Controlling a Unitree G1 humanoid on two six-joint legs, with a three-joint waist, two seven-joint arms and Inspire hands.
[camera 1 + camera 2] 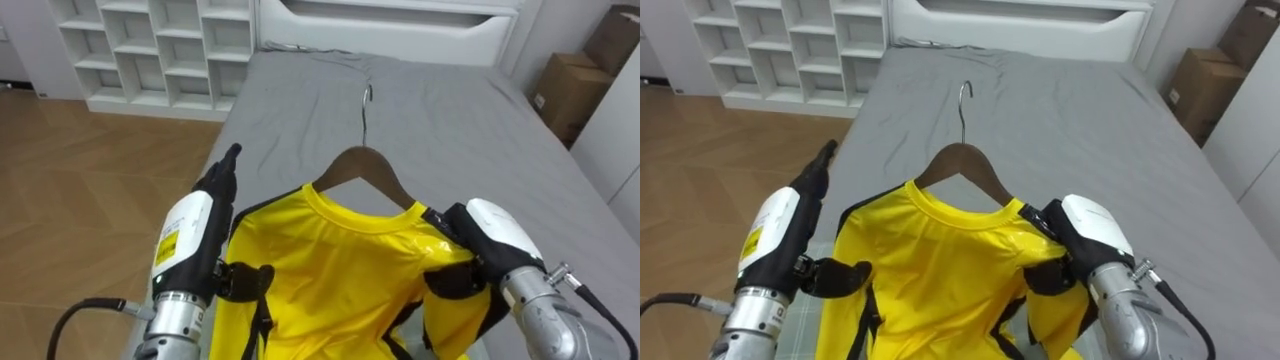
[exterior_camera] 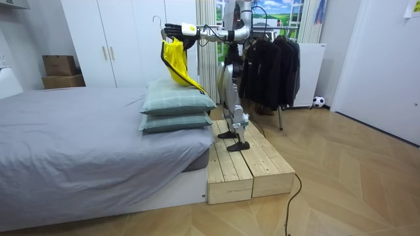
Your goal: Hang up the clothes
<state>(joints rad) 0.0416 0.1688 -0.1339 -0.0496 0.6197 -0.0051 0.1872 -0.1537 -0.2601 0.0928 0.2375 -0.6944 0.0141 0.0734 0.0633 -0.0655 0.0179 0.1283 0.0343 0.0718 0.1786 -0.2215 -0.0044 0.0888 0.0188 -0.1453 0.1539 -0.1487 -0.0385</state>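
Yellow shirt [image 1: 340, 270] on a wooden hanger [image 1: 365, 165], held up over the bed [image 1: 450, 120] between my two hands. Right hand [image 1: 490, 235]: fingers curled over the shirt's shoulder, gripping it. Left hand [image 1: 195, 225]: fingers straight along the other shoulder, thumb laid on the cloth. The eye views give the grips; the room view adds my stance on a wooden platform [image 2: 243, 164] beside the bed, the shirt hanging above two stacked pillows [image 2: 177, 98] at the bed's end. Past the bed, cardboard boxes [image 1: 570, 90], contents hidden from me, and a white shelf unit [image 1: 150, 50]. A rack of dark clothes [image 2: 269, 65] stands behind me, away from the bed
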